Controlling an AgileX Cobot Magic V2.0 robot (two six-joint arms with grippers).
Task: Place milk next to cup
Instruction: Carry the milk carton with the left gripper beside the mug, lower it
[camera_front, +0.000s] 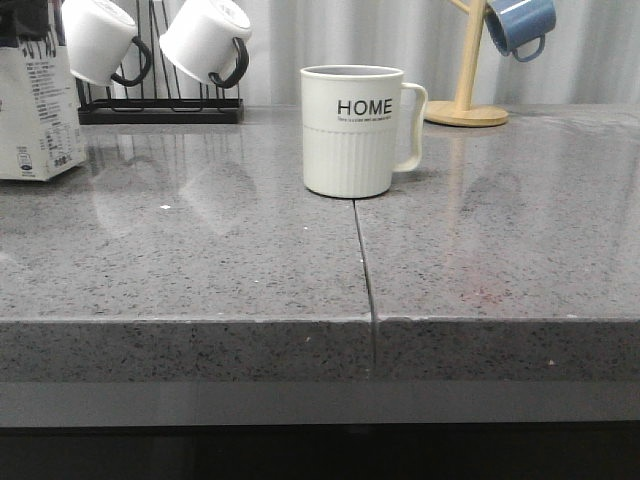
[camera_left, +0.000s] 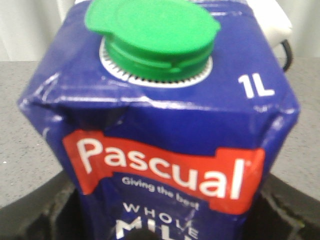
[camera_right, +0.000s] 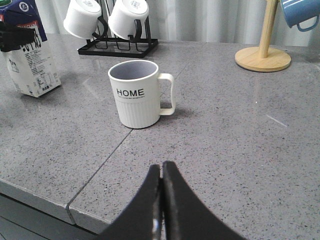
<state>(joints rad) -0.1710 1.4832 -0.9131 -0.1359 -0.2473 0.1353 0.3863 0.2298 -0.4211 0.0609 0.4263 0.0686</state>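
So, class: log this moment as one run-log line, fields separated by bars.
milk: far left, apart from cup | left gripper: around milk, grip unclear | right gripper: shut, empty | placement: not done

"HOME" on cup (camera_front: 351, 130) — "Pascual", "1L" (white) on milk (camera_left: 160, 130)

**Grey stone worktop with four things standing on it**

A speckled grey worktop (camera_front: 200, 270) with a glossy surface, split by a thin seam running front to back. A cream cup (camera_front: 352, 130) marked "HOME" stands at the seam's far end. A milk carton (camera_front: 35, 110) stands far left. Behind, a black mug rack (camera_front: 160, 110) sits left, and a round wooden stand base (camera_front: 466, 114) sits right.
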